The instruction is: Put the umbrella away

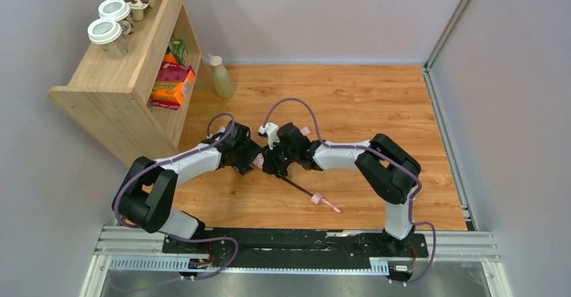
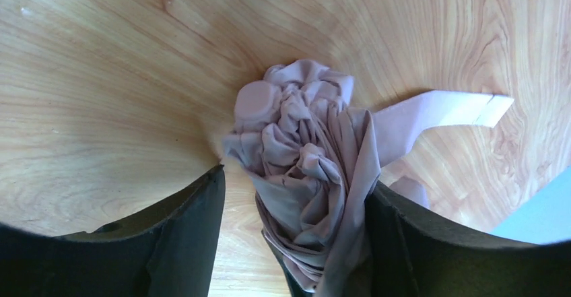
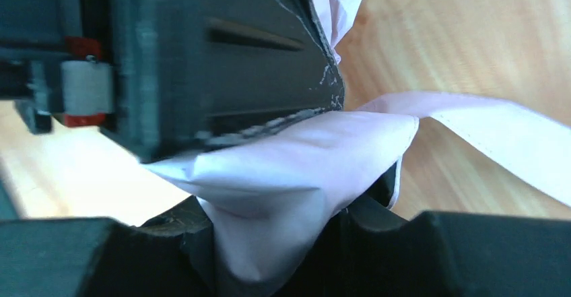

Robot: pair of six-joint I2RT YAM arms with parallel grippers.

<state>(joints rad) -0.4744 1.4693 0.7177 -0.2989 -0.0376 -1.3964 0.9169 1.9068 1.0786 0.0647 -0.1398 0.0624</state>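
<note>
Item: umbrella (image 1: 291, 183), compact folding type, collapsed, canopy not tied.
Location: lying on the table (image 1: 377, 102) near its middle, between the 2 arms. The canopy end is at the grippers; the handle (image 1: 316, 199) and strap (image 1: 331, 207) point toward the near edge.
Canopy: pale pink canopy (image 2: 303, 169), bunched in loose folds. The closure tab (image 2: 444, 110) hangs free to one side.
Shaft: thin black shaft (image 1: 303, 191), exposed between canopy and handle.
Left gripper (image 2: 299, 196): part open, 2 fingers astride the bunched canopy. One finger touches the fabric, the other stands just clear of it.
Right gripper (image 3: 276, 243): drawn in on a fold of canopy fabric, nothing else held.
Handling: judged light. The fabric is soft and probably slippery, so a pinch on cloth alone may slide. The shaft is stiff but thin and likely bends if levered.
Hold points: judged best around the whole bundle where the folds are thickest, or on the handle. The tab calls for a fingertip pinch.
</note>
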